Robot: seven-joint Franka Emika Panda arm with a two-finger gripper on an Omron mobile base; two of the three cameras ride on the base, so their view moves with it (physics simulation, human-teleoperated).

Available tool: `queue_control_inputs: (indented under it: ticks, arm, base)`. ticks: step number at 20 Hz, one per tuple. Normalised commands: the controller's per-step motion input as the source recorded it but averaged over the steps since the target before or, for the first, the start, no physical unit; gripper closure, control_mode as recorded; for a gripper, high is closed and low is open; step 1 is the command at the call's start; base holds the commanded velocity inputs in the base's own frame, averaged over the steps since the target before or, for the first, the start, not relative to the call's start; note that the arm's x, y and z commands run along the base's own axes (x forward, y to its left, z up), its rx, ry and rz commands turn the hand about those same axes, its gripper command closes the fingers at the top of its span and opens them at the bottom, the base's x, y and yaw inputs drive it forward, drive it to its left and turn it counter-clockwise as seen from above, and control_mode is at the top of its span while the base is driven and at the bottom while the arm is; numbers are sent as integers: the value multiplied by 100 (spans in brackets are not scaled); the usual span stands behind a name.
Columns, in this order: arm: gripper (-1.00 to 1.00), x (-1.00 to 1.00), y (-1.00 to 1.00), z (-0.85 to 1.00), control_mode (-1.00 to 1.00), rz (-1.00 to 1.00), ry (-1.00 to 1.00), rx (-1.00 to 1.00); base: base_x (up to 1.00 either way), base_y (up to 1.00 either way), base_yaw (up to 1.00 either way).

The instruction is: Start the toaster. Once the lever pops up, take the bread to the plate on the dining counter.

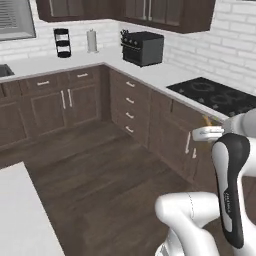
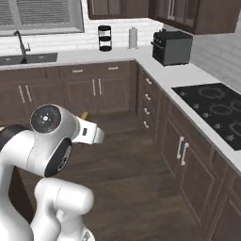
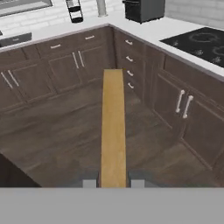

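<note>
My gripper (image 3: 113, 183) is shut on the bread (image 3: 113, 127). In the hand view the tan slice is seen edge-on as a long strip running up from between the fingertips. A small tan corner of the bread (image 1: 206, 120) shows above the white hand in the left base view, and a corner of the bread (image 2: 84, 115) in the right base view. The dark boxy toaster (image 1: 143, 47) stands far off on the grey corner counter, and the toaster (image 2: 172, 47) is well beyond the hand. A corner of the white dining counter (image 1: 20, 215) shows at the lower left. The plate is out of view.
A black cooktop (image 1: 220, 95) is set in the counter on the right above brown cabinets. A sink (image 2: 28, 58) lies at the back left, with a black canister (image 1: 62, 42) and a paper towel roll (image 1: 92, 41) near the corner. Dark wood floor (image 1: 100, 170) lies open between the counters.
</note>
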Motion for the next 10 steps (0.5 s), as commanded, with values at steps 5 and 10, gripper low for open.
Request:
queue_control_inputs:
  ticks: [5, 10]
  arm:
    - [100, 0, 0, 0, 100, 0, 0, 0]
    - [100, 0, 0, 0, 100, 0, 0, 0]
  base:
    - [-22, 36, 88]
    - [-51, 2, 83]
